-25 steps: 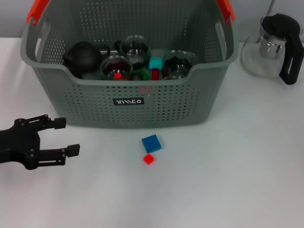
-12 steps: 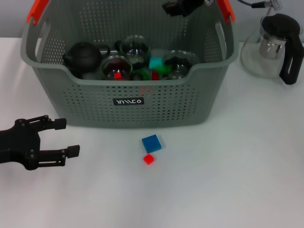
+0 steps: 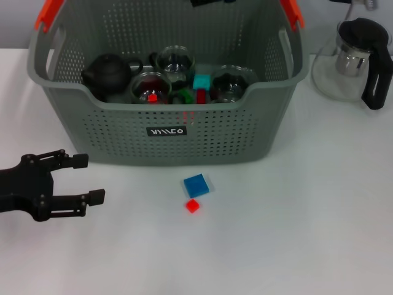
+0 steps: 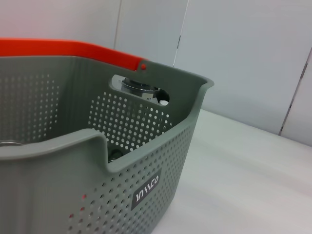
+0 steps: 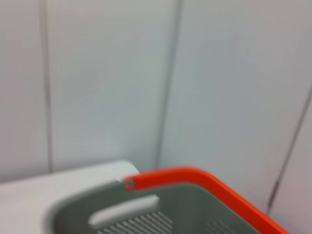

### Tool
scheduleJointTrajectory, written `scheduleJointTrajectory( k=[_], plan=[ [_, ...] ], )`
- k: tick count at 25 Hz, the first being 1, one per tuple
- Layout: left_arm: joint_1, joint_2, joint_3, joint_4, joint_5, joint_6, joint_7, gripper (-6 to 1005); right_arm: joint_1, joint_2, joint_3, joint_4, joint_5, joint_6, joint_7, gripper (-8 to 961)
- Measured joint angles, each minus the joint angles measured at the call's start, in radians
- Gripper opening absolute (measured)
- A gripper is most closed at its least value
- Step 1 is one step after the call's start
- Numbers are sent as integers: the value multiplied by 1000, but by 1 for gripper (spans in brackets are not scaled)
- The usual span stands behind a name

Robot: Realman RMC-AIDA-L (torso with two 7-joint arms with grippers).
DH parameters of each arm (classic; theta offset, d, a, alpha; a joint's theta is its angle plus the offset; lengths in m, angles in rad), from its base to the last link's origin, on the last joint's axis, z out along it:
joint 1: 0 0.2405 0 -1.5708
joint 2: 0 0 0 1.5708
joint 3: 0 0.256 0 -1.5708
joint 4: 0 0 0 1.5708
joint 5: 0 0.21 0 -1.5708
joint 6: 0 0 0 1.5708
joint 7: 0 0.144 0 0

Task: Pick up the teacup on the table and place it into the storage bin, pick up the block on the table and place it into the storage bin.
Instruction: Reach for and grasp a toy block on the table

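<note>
White tabletop (image 3: 295,246). Left gripper (image 3: 83,179): jaws spread, empty, beside grey-green perforated storage bin (image 3: 166,132). Right gripper: only dark edge above bin, jaw state untellable. Glass teacups (image 3: 150,87) binned; blue block (image 3: 196,185), small red block (image 3: 192,206) remain on table.

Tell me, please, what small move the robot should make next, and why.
Probably swing the left claw toward the blue block and line up over it. That claw hovers open above the table to the left of the storage bin, while the blue block and a small red block lie on the table in front of it. The right claw is barely visible above the bin's far rim.
</note>
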Motion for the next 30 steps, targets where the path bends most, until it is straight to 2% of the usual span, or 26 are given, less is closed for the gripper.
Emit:
scheduleJointTrajectory(
  k=[1,5,9,13,20,24,30],
  plan=[
    [0,0,0,0,0,0,0,875,-32,-1,0,-32,40,-13,-20,885],
    [0,0,-2,0,-3,7,-1,875,-121,-4,23,-138,148,-109,-56,906],
    [-1,0,0,0,-3,12,-1,875,-163,-5,71,-184,202,-258,-59,928],
    [-4,0,5,0,2,14,-1,875,-169,-5,125,-191,212,-404,-45,944],
    [-18,-2,60,10,3,58,0,874,-174,-3,202,-168,214,-570,-118,944],
    [-30,-4,80,15,-3,59,0,874,-174,-6,205,-124,190,-613,-133,944],
    [-50,1,94,13,2,60,8,874,-145,-10,174,-38,72,-687,-181,945]
  ],
)
